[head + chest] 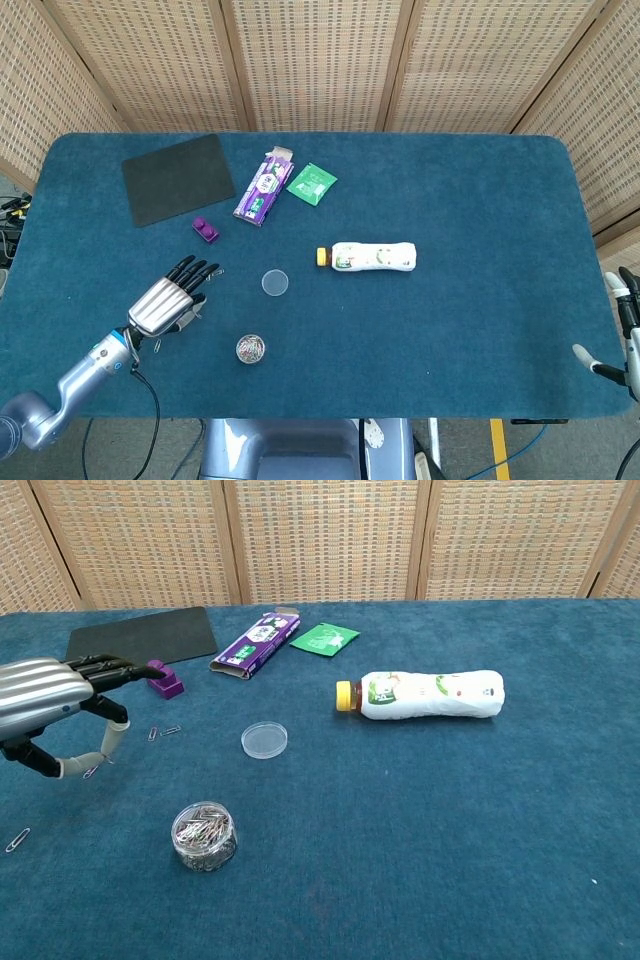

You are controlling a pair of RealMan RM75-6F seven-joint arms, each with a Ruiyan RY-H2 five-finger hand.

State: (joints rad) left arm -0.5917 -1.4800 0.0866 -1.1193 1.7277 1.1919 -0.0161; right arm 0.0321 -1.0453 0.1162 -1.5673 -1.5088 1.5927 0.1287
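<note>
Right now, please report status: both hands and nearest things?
Left hand pinching a paper clip, above loose paper clips. Right hand at table edge, state unclear. Clip jar and lid nearby, untouched.

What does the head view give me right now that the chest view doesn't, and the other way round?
Only the head view shows the right robot hand at the table's right edge, plus the whole left forearm. The chest view gives a closer look at the loose paper clips on the cloth by the left robot hand. Both share the left hand, pinching a paper clip, the paper clip jar, the round lid, the bottle on its side, the purple block and the dark mat.
</note>
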